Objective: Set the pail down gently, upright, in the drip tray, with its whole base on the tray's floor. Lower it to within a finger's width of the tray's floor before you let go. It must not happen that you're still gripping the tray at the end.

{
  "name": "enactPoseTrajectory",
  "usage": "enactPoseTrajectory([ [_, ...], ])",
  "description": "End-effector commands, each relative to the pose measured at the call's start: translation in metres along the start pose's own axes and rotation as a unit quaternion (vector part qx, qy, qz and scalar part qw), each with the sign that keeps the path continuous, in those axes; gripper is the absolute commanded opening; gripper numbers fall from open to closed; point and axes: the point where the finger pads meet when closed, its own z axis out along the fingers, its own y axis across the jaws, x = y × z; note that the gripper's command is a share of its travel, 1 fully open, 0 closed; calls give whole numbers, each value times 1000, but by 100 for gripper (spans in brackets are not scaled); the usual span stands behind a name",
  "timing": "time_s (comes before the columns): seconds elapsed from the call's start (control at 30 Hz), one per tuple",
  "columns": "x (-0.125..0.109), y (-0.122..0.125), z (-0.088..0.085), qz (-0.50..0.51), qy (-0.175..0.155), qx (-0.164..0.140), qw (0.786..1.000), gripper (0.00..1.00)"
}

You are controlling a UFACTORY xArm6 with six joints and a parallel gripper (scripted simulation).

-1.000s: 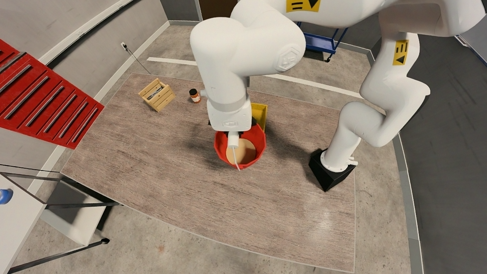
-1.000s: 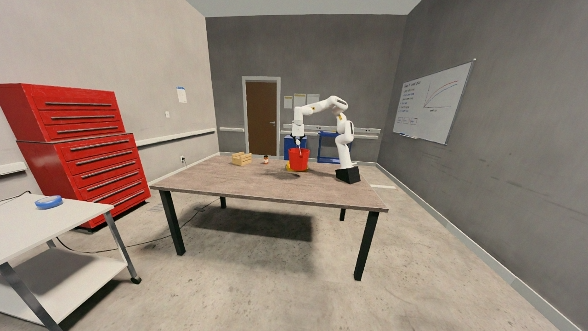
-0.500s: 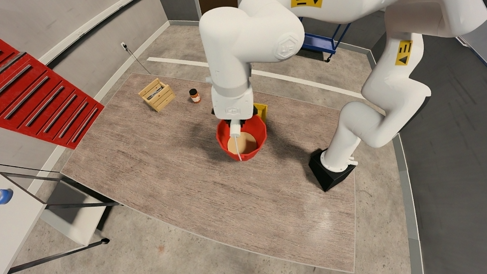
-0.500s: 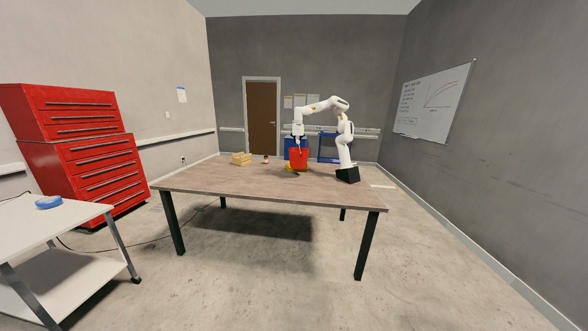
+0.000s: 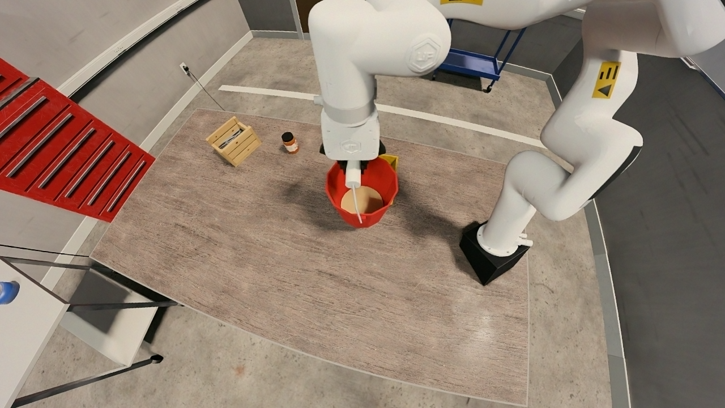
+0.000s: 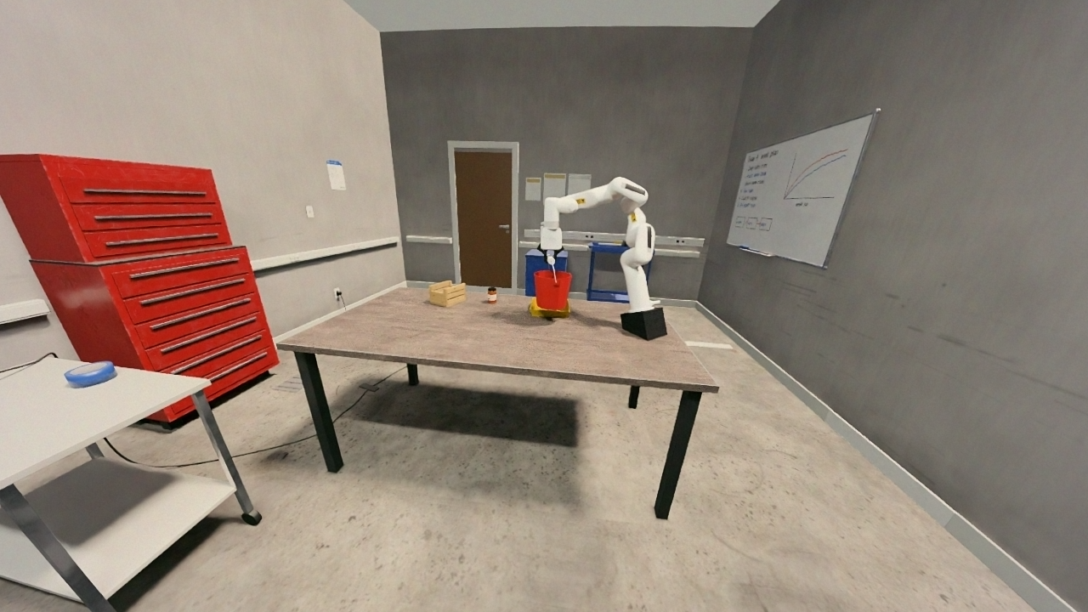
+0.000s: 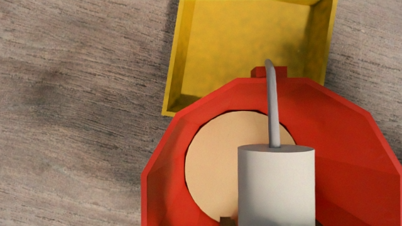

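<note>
The red pail (image 5: 362, 192) has a tan inner floor and a white bail handle with a thick white grip (image 5: 352, 177). My gripper (image 5: 353, 166) is shut on that grip and holds the pail upright in the air. The yellow drip tray (image 7: 251, 44) lies on the table below it. In the wrist view the pail (image 7: 273, 157) covers the tray's near part, and the tray's far part shows beyond the rim. In the exterior view the pail (image 6: 552, 289) hangs just above the tray (image 6: 549, 310). My fingers are mostly hidden by the wrist and the grip.
A wooden crate (image 5: 234, 140) and a small orange jar (image 5: 290, 142) stand on the table to the left of the tray. The arm's black base (image 5: 489, 253) sits at the right. A red tool chest (image 6: 137, 258) stands by the left wall.
</note>
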Motion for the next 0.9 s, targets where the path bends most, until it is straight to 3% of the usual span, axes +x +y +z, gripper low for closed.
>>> enactPoseTrajectory([
  [0.0,13,0,-2,0,-1,2,1000,0],
  [0.87,80,9,-2,0,0,3,1000,0],
])
